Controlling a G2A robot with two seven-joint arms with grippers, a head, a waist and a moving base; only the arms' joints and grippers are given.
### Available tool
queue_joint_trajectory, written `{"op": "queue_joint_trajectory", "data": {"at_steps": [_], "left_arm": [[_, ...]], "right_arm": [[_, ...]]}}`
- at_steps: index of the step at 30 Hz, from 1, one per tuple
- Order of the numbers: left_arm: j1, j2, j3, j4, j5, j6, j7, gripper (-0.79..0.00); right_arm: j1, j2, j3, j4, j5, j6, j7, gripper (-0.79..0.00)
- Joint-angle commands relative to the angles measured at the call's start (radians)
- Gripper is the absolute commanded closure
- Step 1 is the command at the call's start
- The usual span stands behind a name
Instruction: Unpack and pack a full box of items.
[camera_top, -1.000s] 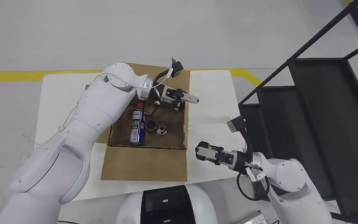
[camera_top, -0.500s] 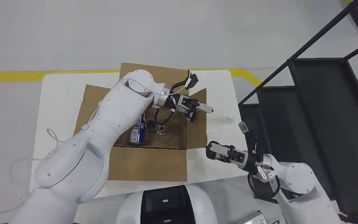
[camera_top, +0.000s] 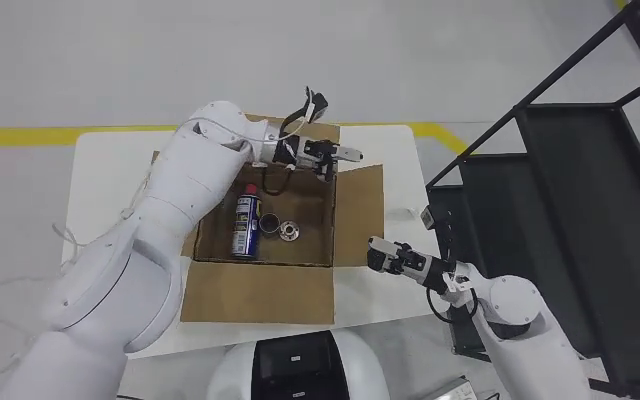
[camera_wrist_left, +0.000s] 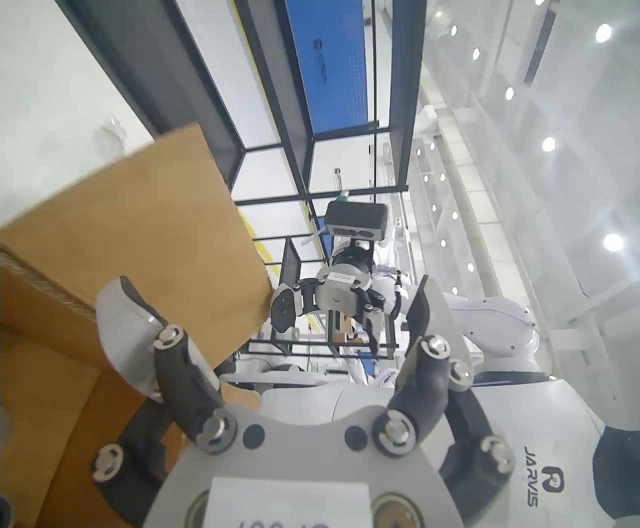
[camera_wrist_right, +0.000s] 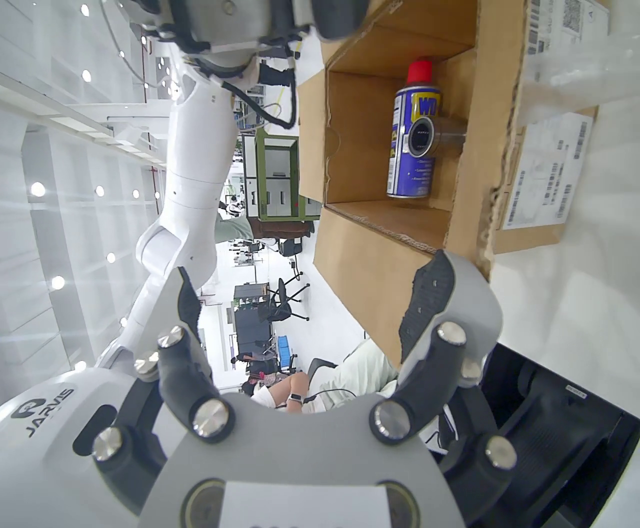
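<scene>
An open cardboard box (camera_top: 258, 292) sits mid-table with its flaps spread out. Inside lie a blue spray can (camera_top: 245, 225) with a red cap and a metal ring-shaped part (camera_top: 288, 231). My left gripper (camera_top: 347, 154) is open and hovers over the box's far right corner; in its wrist view the gripper (camera_wrist_left: 280, 310) has a brown flap (camera_wrist_left: 150, 225) beside one finger. My right gripper (camera_top: 378, 256) is open, low over the table just right of the right flap (camera_top: 360, 215). From its wrist, the open gripper (camera_wrist_right: 310, 290) faces the box wall (camera_wrist_right: 380, 250), the spray can (camera_wrist_right: 415, 145) and the metal part (camera_wrist_right: 425, 135).
The white table (camera_top: 110, 190) has bare room left of the box and at the far right corner. A black metal shelf frame (camera_top: 560, 200) stands close on the right. Paper labels (camera_wrist_right: 545, 170) are stuck on the box's right side.
The left gripper swung out to the right, then back to the box's far right corner, and the right flap now lies folded outward. The right gripper moved a little towards the far side.
</scene>
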Motion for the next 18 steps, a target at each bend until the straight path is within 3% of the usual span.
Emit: {"op": "queue_joint_trajectory", "data": {"at_steps": [1, 6, 10, 18], "left_arm": [[-0.019, 0.045, -0.045, -0.012, -0.004, -0.025, 0.026, -0.785], [-0.023, 0.155, -0.132, -0.056, 0.052, -0.079, 0.08, -0.785], [0.014, 0.233, -0.199, -0.117, 0.082, -0.092, 0.093, -0.785], [0.118, 0.353, -0.345, -0.236, 0.112, -0.085, 0.086, -0.785]], "right_arm": [[0.003, 0.001, -0.002, 0.008, -0.01, 0.004, -0.007, -0.785], [0.003, 0.005, -0.01, 0.016, -0.134, 0.06, -0.069, -0.785], [0.036, 0.003, -0.06, 0.058, -0.151, 0.086, -0.083, -0.785], [0.126, -0.002, -0.162, 0.137, -0.224, 0.138, -0.108, -0.785]]}}
